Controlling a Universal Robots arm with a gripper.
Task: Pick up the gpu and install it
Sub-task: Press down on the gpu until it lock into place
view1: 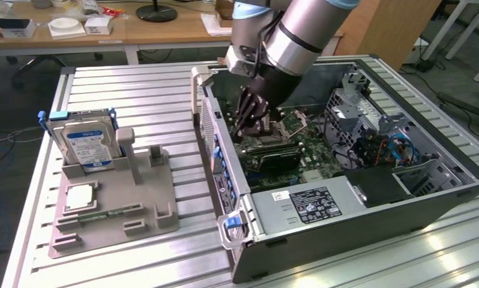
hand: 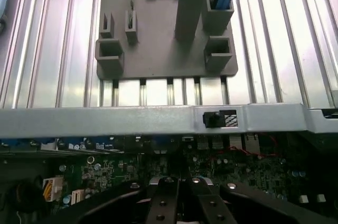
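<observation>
Exterior view. Item: open computer case [view1: 359, 198] lying on its side on the slatted metal table [view1: 135, 102], motherboard [view1: 304, 153] exposed. Item: arm reaching down into the case, pincer [view1: 251, 129] low over the board, fingers drawn narrow together. Item: gpu [view1: 273, 154], a dark flat card, directly below the fingertips inside the case, its long axis running roughly along the case's length and parallel to the near wall; it appears to sit at or in the board's slot, and the fingers do not grip it. Item: grey fixture tray [view1: 111, 210] beside the case on the exterior view's left, carrying a hard drive [view1: 85, 144] upright and a small silver chip [view1: 79, 197].

Wrist view. Item: pincer fingers [hand: 163, 203] close together, pointing at the motherboard [hand: 237, 166]. Item: case wall [hand: 132, 121] crossing beyond the board. Item: fixture tray [hand: 158, 49] beyond that wall, on the table [hand: 53, 49].
</observation>
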